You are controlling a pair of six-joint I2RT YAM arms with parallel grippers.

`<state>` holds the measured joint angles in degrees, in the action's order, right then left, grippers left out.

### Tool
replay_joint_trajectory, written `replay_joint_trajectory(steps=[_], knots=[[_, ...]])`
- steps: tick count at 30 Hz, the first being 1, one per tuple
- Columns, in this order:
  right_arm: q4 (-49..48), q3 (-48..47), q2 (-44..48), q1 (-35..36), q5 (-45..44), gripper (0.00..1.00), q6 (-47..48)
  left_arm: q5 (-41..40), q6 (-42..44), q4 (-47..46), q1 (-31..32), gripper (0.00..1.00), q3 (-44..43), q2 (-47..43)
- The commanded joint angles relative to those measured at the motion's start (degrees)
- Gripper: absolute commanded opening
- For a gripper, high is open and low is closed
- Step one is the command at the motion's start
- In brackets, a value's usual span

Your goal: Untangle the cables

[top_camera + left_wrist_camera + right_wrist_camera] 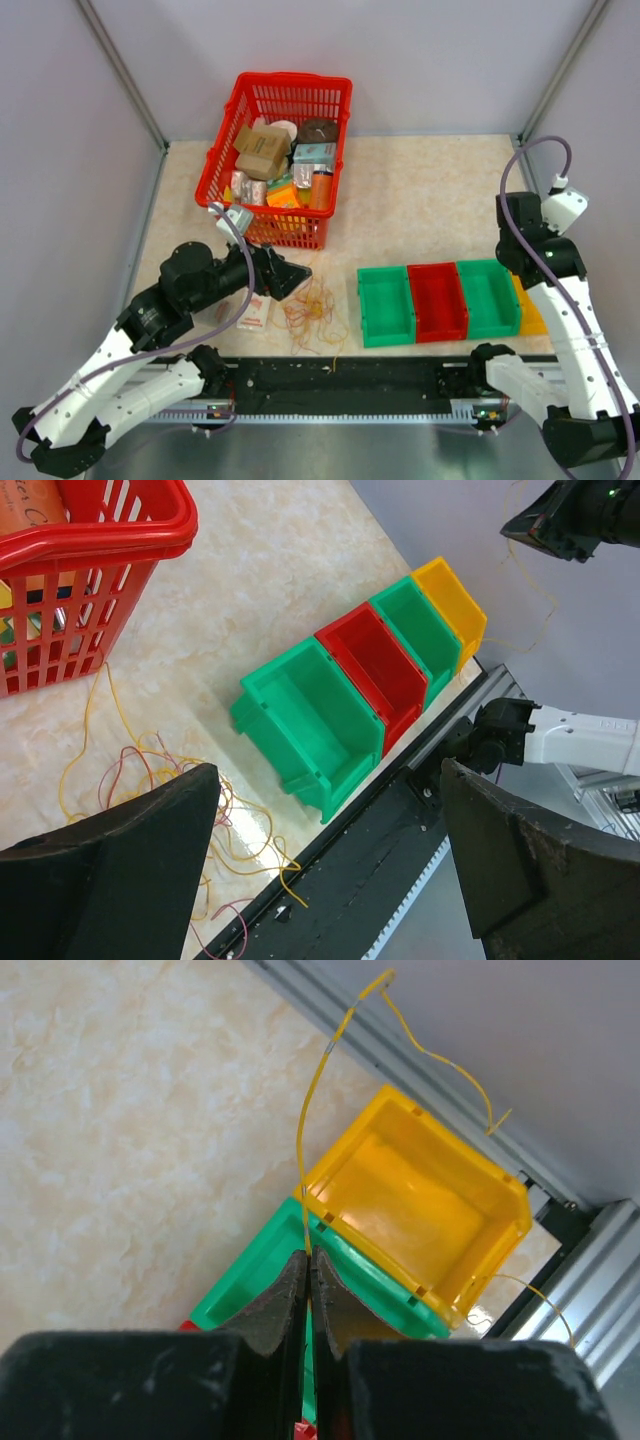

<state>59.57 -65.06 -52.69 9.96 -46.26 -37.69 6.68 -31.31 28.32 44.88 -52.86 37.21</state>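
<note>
Nothing can be read. Print on the boxes (262,150) in the red basket (290,82) is too small; an orange pack (25,502) there shows only cut-off letters, and a white packet (256,316) on the surface (420,200) bears blurred red marks

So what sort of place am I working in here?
Probably a robot test cell, not a home or shop: plain grey partition walls box in the tabletop, a mounting rail runs along its near edge, and sorting bins stand staged.
</note>
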Motion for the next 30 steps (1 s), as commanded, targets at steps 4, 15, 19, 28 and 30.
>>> replay_joint_trajectory(steps=[4, 15, 19, 28, 30], knots=[[-6.04, 5.90, 1.18, -0.81, 8.03, 0.00, -12.66, 1.15, -0.24, -0.81, -0.15, 0.95, -1.63, 0.14], [-17.02, -0.50, -2.07, -4.16, 9.70, 0.00, 1.55, 1.76, -0.68, -0.02, -0.15, 0.95, -3.03, 1.37], [-18.52, -6.03, -2.25, -4.16, 9.96, 0.00, 8.93, 2.46, -0.77, 0.95, -0.15, 0.95, -4.09, 2.60], [-25.91, -7.46, 0.21, -4.24, 11.72, 0.00, 16.08, 2.81, -2.79, 0.78, -0.15, 0.95, -5.32, 4.97], [-26.35, -5.70, 1.52, -4.24, 11.63, 0.00, 15.11, 3.60, -2.97, 0.43, -0.15, 0.95, -5.59, 5.33]])
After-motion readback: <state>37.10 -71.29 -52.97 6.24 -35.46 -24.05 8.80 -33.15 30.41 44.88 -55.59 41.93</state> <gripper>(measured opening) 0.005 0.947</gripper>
